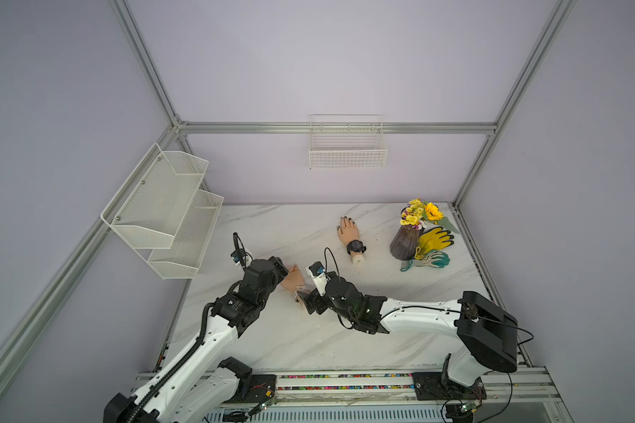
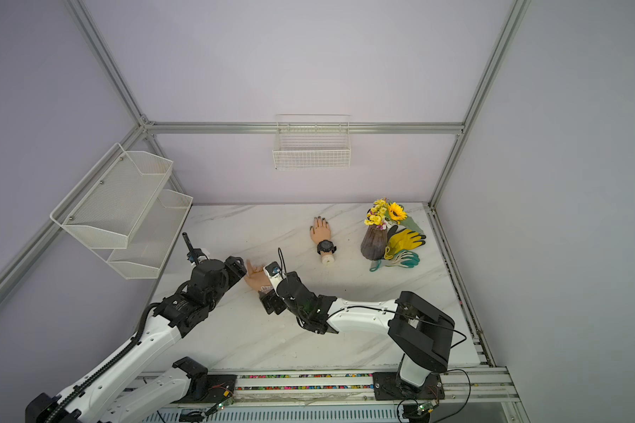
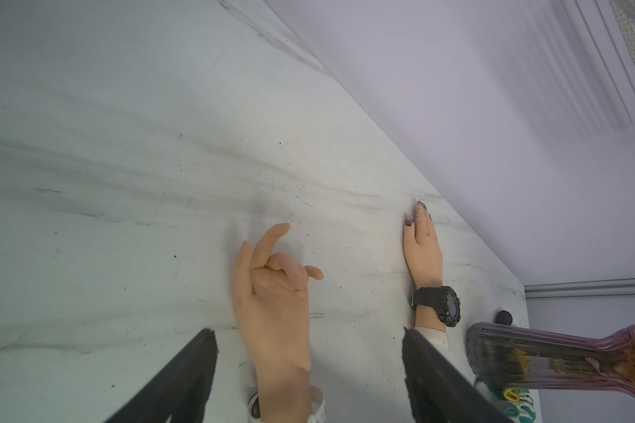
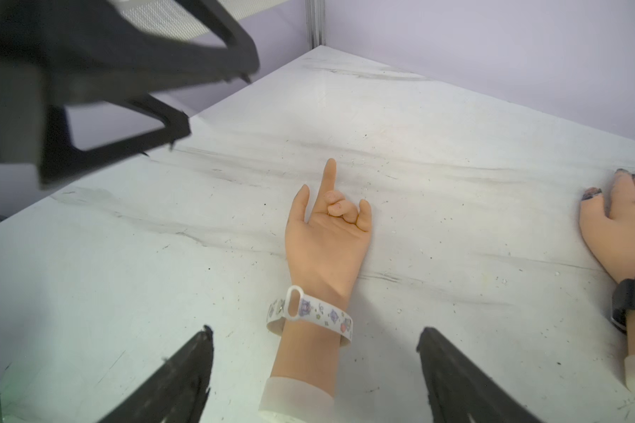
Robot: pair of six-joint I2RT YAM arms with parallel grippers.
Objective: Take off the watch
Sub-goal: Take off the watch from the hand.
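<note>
Pre-grasp step: left gripper (image 3: 307, 331) and right gripper (image 4: 315, 329) both gape apart, empty, over the near mannequin hand (image 4: 327, 245), white-strap watch (image 4: 310, 316) still on; next likely needs pinching the strap's tail.

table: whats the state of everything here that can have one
near fake hand, lying palm up
far fake hand, lying palm down
white watch, strapped on near fake hand
black watch, strapped on far fake hand
vase, upright, holding flowers
gloves, lying by vase
left gripper, open, empty
right gripper, open, empty
</note>
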